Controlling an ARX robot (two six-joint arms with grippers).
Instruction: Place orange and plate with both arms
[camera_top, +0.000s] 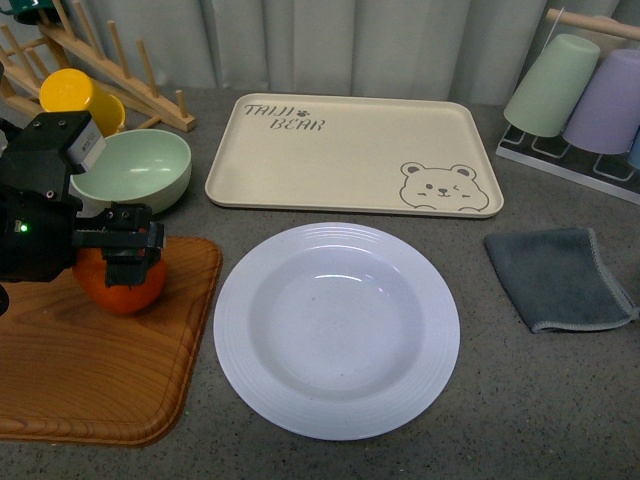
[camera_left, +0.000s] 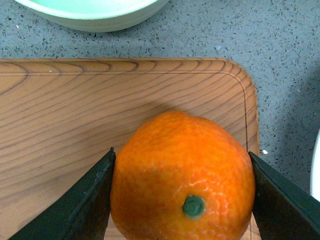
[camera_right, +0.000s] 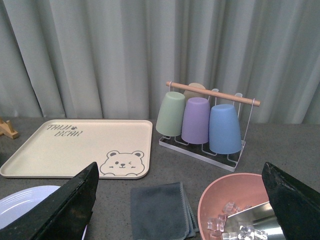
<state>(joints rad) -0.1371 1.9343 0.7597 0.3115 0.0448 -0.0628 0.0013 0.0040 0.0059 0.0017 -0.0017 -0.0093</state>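
Observation:
The orange (camera_top: 120, 285) (camera_left: 183, 175), bright and round with a green stem dot, is held over the far right corner of the wooden board (camera_top: 90, 370) (camera_left: 75, 115). My left gripper (camera_top: 125, 250) (camera_left: 182, 197) is shut on the orange, one dark finger on each side. The white ridged plate (camera_top: 336, 330) lies in the middle of the table, just right of the board; a sliver of the plate (camera_right: 25, 202) shows in the right wrist view. My right gripper (camera_right: 182, 202) is open, held above the table, out of the front view.
A beige bear-print tray (camera_top: 350, 150) (camera_right: 75, 147) lies behind the plate. A green bowl (camera_top: 135, 170) (camera_left: 95, 10), yellow mug (camera_top: 80, 95) and wooden rack (camera_top: 110, 65) stand far left. A grey cloth (camera_top: 560, 275) (camera_right: 160, 210), cup rack (camera_top: 590, 95) (camera_right: 205, 120) and pink bowl of ice (camera_right: 237, 210) are to the right.

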